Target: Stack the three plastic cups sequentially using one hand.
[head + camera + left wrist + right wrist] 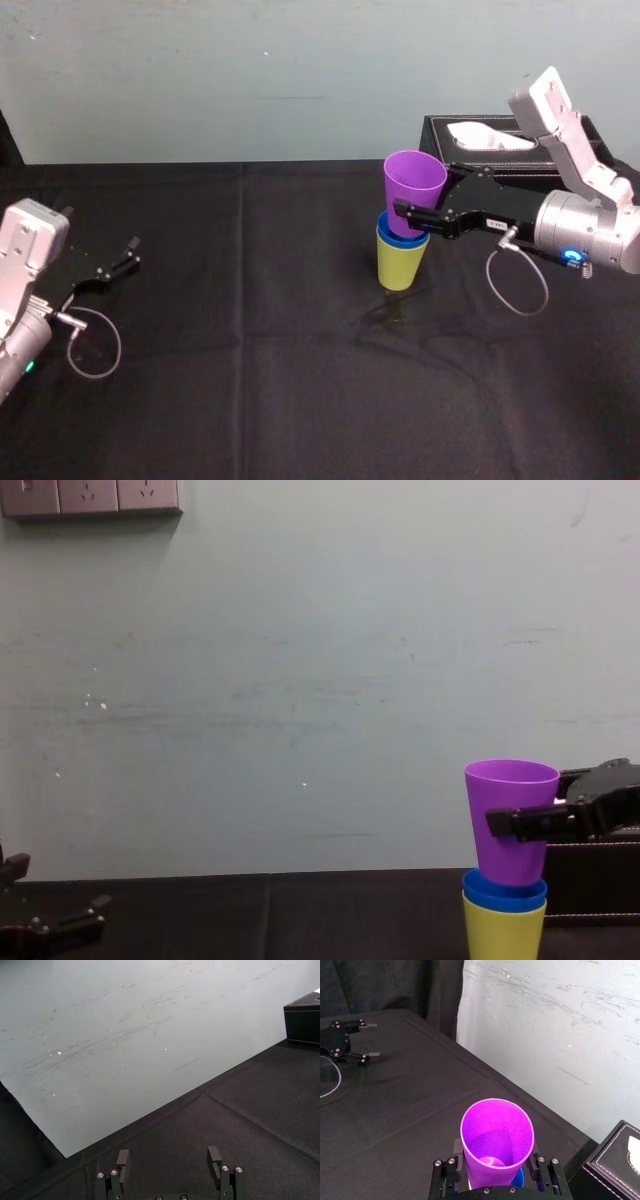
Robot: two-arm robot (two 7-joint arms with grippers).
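Three stacked, right claw clamped on purple cup, chest view baring blue cup, yellow-green cup, left claw apart.

Pale blue-green wall at the far side, scuffed and scratched all over, evenly lit. White socket plates high on it at the left. Black cloth over the table, creased in straight fold lines. Dark curtain at the far left.
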